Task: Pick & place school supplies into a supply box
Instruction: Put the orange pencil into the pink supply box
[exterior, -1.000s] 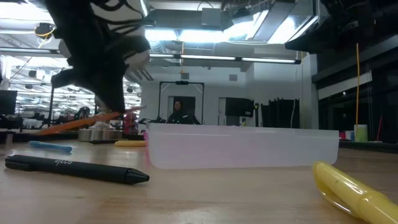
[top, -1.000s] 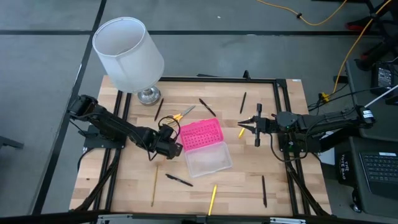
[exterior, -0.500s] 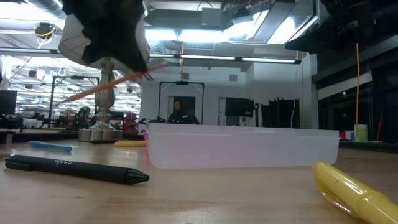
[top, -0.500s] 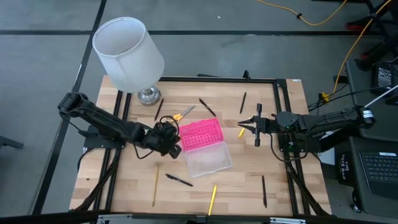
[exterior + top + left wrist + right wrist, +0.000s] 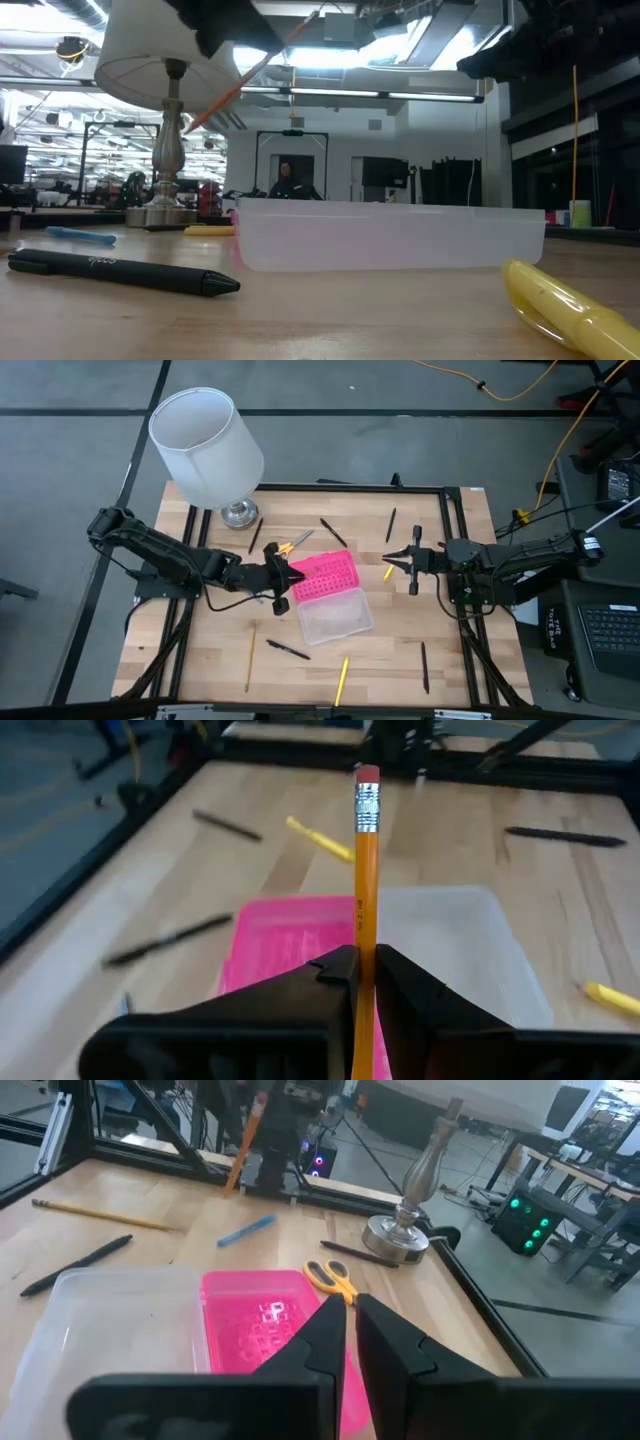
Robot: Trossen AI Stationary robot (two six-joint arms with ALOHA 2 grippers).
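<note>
My left gripper [image 5: 278,574] hangs above the table just left of the supply box, shut on an orange pencil [image 5: 366,870] with a pink eraser. In the low view the pencil [image 5: 225,95] slants steeply, well above the table. The supply box has a pink dotted lid [image 5: 322,575] lying open beside its clear base [image 5: 337,616]. My right gripper [image 5: 392,561] hovers right of the box, open by a narrow gap, with nothing between its fingers [image 5: 350,1308]. Yellow-handled scissors [image 5: 290,545] lie on the table behind the box. My left gripper pinches the pencil's shaft [image 5: 360,952] between its two fingers, about midway along it. The eraser end [image 5: 367,790] sticks out past the fingertips and the other end [image 5: 195,122] hangs lower. The pencil is lifted clear of the table, tilted.
A white-shaded lamp [image 5: 205,445] stands at the far left. Black pens [image 5: 287,650], [image 5: 333,532], [image 5: 424,666], a yellow pencil [image 5: 248,658], a yellow pen [image 5: 342,680] and a blue pen [image 5: 245,1230] lie scattered on the wooden table. A black frame [image 5: 350,487] edges it.
My left gripper has risen from near the table beside the box and tilted up to point more level. The pencil in its hold has gone from lying almost level close to the table to slanting steeply, higher up. My right gripper has kept still.
</note>
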